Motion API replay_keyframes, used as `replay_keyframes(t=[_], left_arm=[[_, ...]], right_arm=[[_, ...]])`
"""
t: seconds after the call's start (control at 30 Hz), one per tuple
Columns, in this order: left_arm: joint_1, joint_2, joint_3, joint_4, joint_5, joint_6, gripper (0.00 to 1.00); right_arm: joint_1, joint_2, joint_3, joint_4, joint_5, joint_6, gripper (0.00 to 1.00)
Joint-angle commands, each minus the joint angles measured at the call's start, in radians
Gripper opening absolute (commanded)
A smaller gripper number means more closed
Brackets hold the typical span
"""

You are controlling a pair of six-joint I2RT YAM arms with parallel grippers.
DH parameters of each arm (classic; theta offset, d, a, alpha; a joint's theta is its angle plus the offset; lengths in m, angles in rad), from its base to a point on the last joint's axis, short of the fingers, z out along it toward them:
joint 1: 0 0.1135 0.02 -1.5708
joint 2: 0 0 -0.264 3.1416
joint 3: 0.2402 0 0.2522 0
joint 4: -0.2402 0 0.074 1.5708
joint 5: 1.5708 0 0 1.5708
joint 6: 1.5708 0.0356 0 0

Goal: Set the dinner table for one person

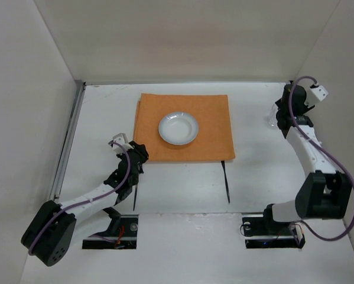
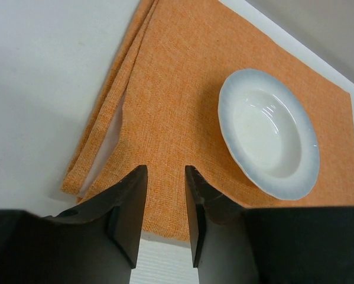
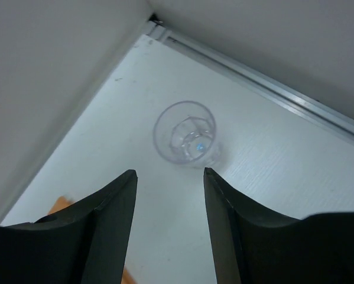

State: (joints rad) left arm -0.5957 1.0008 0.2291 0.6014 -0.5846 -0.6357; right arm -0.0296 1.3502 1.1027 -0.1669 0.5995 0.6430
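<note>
An orange cloth mat lies at the back middle of the white dinner table, with a white plate on it. My left gripper hovers at the mat's near left corner. In the left wrist view, the left gripper shows a narrow gap with only the mat behind it, and the plate sits off to the right. My right gripper stands open, just short of a clear glass that stands upright in the far right corner. Nothing is between either pair of fingers.
A thin black utensil lies on the table just off the mat's near right corner. Another dark utensil lies beside my left arm. Metal rails edge the table, and white walls enclose it on three sides.
</note>
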Motion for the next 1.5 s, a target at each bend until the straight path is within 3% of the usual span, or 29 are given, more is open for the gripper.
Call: replay_keyframes(t=[0.0, 0.37, 0.77, 0.9, 0.97, 1.03, 1.13, 1.3, 1.47], left_arm=[[0.007, -0.017, 0.012, 0.035, -0.027, 0.014, 0.3], [0.04, -0.024, 0.004, 0.029, 0.002, 0.004, 0.32], [0.046, -0.011, 0.006, 0.029, 0.003, 0.001, 0.34], [0.047, -0.001, 0.007, 0.035, 0.003, 0.001, 0.34], [0.044, -0.004, 0.007, 0.034, 0.003, 0.001, 0.34], [0.043, -0.008, 0.006, 0.038, 0.003, 0.001, 0.34], [0.046, 0.004, 0.007, 0.038, 0.003, -0.001, 0.34], [0.041, 0.018, 0.013, 0.04, 0.003, -0.004, 0.34], [0.037, 0.013, 0.013, 0.04, 0.005, -0.004, 0.35]], right_arm=[[-0.052, 0.134, 0.092, -0.1, 0.042, -0.039, 0.55], [-0.164, 0.322, 0.18, -0.108, -0.082, -0.032, 0.51], [-0.174, 0.446, 0.23, -0.06, -0.148, -0.037, 0.49], [-0.175, 0.484, 0.238, -0.059, -0.174, -0.028, 0.38], [-0.18, 0.492, 0.243, -0.063, -0.176, -0.019, 0.27], [-0.18, 0.463, 0.226, -0.059, -0.17, -0.011, 0.17], [-0.175, 0.382, 0.217, -0.043, -0.165, -0.017, 0.11], [-0.077, 0.279, 0.275, -0.06, -0.182, -0.066, 0.11], [0.113, 0.326, 0.368, -0.075, -0.193, -0.109, 0.11]])
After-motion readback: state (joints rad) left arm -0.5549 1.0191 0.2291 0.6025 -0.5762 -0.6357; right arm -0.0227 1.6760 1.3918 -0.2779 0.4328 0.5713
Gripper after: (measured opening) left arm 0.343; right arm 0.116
